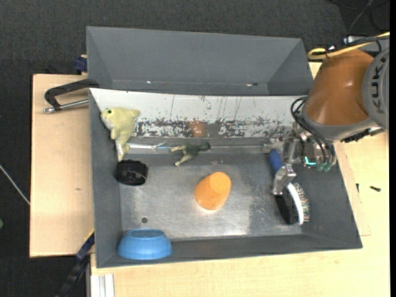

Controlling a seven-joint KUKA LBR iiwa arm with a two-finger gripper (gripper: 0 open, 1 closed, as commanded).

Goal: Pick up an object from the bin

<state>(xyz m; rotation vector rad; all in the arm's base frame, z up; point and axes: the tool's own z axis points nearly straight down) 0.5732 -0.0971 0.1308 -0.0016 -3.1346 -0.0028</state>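
Black brush (pixel 289 208) at three o'clock of scuffed grey bin (pixel 173 210), lying under gripper (pixel 286 179), grip state impossible to tell; dark carpet (pixel 185 5) surrounding.

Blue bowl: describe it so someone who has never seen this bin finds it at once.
Look into the grey metal bin and go to the corner at the view's lower left. The blue bowl sits there. It is wide and bright blue, while its nearest neighbours are a smaller black round piece and an orange rounded lump in the middle.
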